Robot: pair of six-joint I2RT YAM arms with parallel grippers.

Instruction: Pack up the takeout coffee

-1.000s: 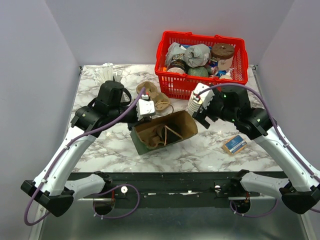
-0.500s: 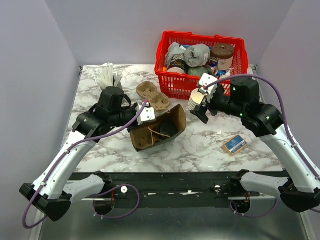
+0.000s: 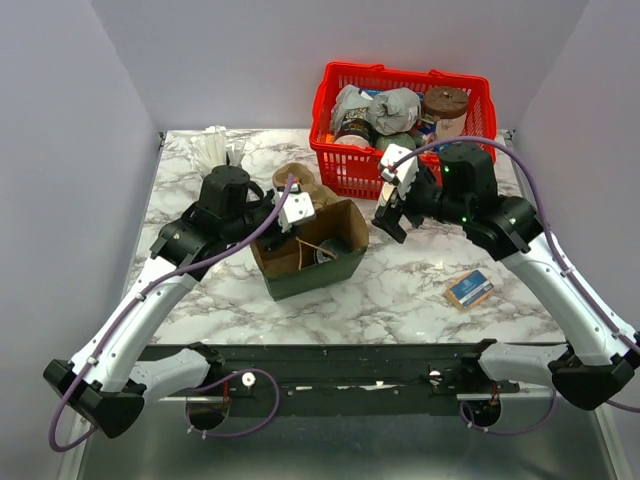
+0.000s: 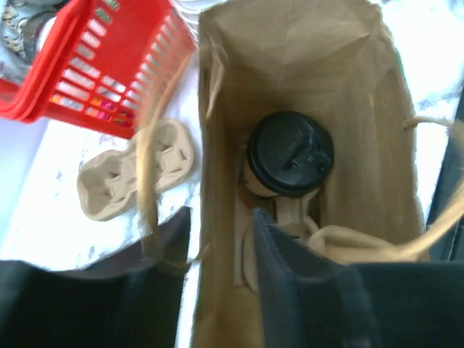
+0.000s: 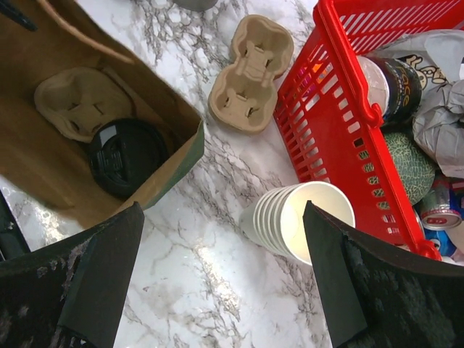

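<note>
White marble veined in grey covers the table, closed in by plain lavender walls. At its middle stands a paper bag, upright and open-mouthed, kraft brown inside and dark green on its outer face. Its twisted paper-cord handles flop over the rim. The coffee cup sits at the bottom of the bag with its round, glossy black lid facing up. It is lodged in one socket of a moulded pulp tray of rough beige fibre. The left gripper has its two dark fingers opening astride the bag's wall, one inside and one outside. The right gripper is spread wide with nothing between its flat black fingers. It hangs above bare marble just beside a nested stack of white paper cups, which sits close against a red plastic basket. That basket has slatted walls and is heaped with crumpled grey wrapping, jars and a green, net-skinned round shape. A second pulp carrier, lobed and empty, lies flat on the marble between bag and basket. Well to the right, a small blue and orange box lies apart from everything else.
</note>
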